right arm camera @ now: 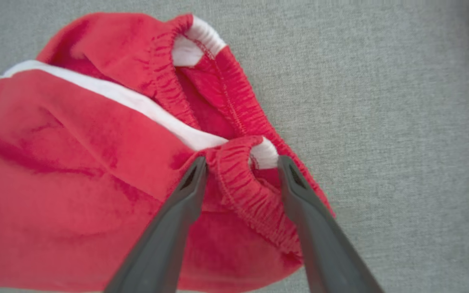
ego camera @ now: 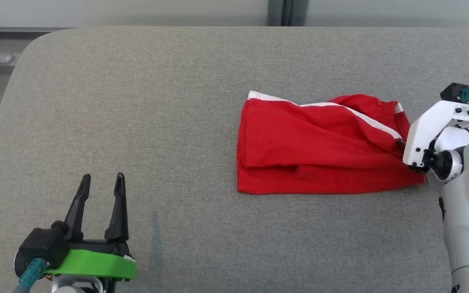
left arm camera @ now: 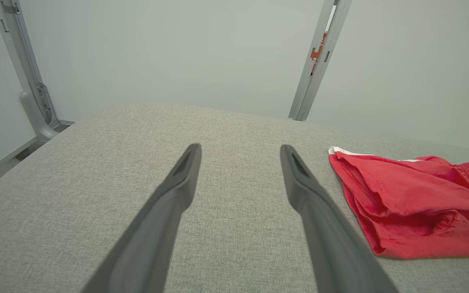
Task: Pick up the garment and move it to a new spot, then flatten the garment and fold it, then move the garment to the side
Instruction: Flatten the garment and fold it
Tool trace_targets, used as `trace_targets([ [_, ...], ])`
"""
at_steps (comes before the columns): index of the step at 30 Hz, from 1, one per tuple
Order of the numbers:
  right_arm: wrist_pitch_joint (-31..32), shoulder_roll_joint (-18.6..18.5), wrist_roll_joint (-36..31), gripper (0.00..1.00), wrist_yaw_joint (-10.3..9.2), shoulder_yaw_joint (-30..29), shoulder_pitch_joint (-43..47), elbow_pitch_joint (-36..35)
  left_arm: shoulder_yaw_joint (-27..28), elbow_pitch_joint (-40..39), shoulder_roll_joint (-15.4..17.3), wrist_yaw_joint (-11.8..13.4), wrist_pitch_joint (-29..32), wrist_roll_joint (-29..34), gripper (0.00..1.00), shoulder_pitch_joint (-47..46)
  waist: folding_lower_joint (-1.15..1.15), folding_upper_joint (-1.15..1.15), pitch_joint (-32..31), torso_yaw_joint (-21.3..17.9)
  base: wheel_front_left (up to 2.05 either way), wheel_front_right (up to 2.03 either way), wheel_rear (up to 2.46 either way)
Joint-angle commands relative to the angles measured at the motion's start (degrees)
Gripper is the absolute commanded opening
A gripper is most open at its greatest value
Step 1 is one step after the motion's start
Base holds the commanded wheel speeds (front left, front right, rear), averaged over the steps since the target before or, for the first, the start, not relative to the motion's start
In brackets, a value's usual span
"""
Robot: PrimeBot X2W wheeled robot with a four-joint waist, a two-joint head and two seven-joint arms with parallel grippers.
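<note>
The red shorts point(ego camera: 320, 154) are lying folded on the right part of the grey tabletop point(ego camera: 136, 101), so flattening and folding seem to be done. The right end effector point(right arm camera: 242, 160) is standing open, with the elastic waistband between its fingers but not squeezed. The left end effector point(ego camera: 102, 176) is waiting open, well apart. Moving the shorts aside is probably remaining.

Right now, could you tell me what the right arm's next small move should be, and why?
Probably close the right gripper: its fingers stand open astride the gathered waistband of the red fabric shorts, which look folded, not yet moved aside.
</note>
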Motion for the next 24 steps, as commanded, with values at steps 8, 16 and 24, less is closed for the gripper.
trace_targets([
  [8,-5.4,-2.4,1.2,0.00,-0.07,4.2,-1.4,-1.6,-0.3,0.2,0.0,0.3,-0.1,-0.5,1.00,-1.3,0.00,0.00,0.4,1.3,0.00,0.00,0.00],
  [16,-29.3,-5.8,-2.4,0.00,-0.07,15.4,-10.3,-3.2,-0.4,0.6,-0.5,-0.1,-0.4,-0.6,1.00,-1.8,0.00,0.00,1.3,2.7,0.00,0.00,0.00],
  [24,-56.0,-12.7,4.3,0.00,-0.09,34.8,-16.3,-1.8,0.0,1.2,-1.1,-0.2,-0.6,-0.1,1.00,-1.2,0.00,0.00,0.3,3.0,0.00,0.00,0.00],
])
